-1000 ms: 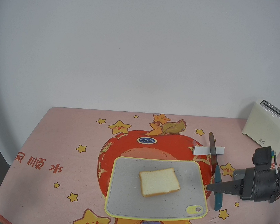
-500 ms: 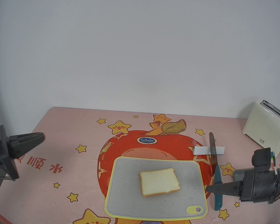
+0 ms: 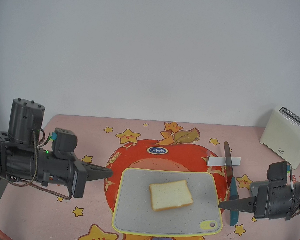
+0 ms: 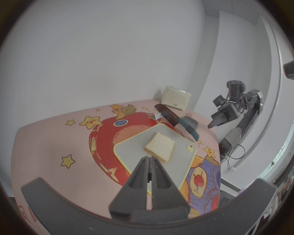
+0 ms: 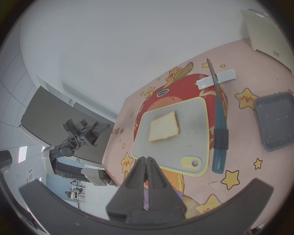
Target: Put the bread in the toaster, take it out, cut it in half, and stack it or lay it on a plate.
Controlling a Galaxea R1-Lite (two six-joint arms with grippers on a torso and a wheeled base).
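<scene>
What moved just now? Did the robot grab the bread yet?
No, nothing was grabbed. The left gripper swung in from the robot's left side and now points, shut, toward the grey yellow-rimmed cutting board. The right gripper, also shut, dipped only slightly. The white bread slice, the teal-handled knife and the cream toaster stayed put.

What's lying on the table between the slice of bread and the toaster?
A knife with a teal handle, its blade across a white strip, lies between the bread and the toaster, as the head view shows.
</scene>
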